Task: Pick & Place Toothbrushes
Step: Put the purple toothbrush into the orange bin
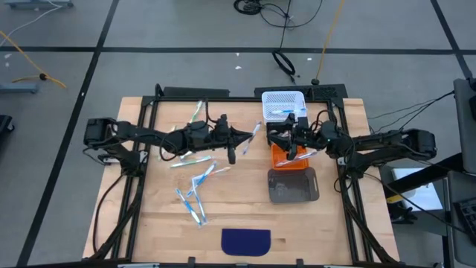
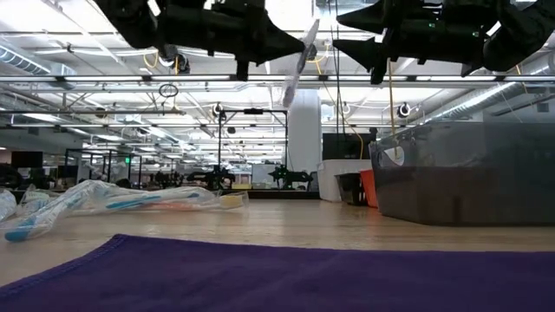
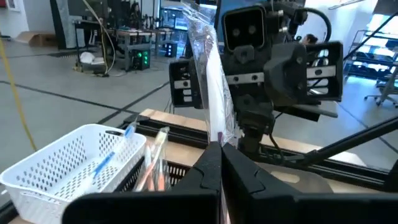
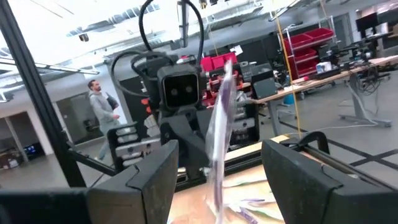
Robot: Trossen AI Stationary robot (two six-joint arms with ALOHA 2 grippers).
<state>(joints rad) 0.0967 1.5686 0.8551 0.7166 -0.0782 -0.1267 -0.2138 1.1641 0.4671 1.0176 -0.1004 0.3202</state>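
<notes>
One toothbrush (image 3: 208, 68), white in a shiny clear wrapper, is held in the air over the table's middle by my shut left gripper (image 1: 248, 137). My right gripper (image 1: 274, 138) faces it from the right, open. In the right wrist view its two fingers stand on either side of the toothbrush (image 4: 221, 118) without touching it. Several more wrapped toothbrushes (image 1: 195, 160) lie flat on the wood at the left. One blue toothbrush (image 3: 106, 163) lies in the white basket (image 1: 284, 104). My left gripper pinches the toothbrush partway along its length (image 3: 219, 138) between its two fingers. The fingers come level from the table's left and lie across the stick. The toothbrush stands nearly upright, a little tilted, and is clear of the table; in the low view its wrapper (image 2: 295, 74) shows above and below the fingertips.
An orange bin (image 1: 281, 156) and a grey see-through bin (image 1: 292, 186) stand below the white basket at the right. A purple cloth (image 1: 245, 240) lies at the near edge. A black frame (image 1: 149, 112) runs round the table. A person (image 4: 99, 102) walks in the room beyond.
</notes>
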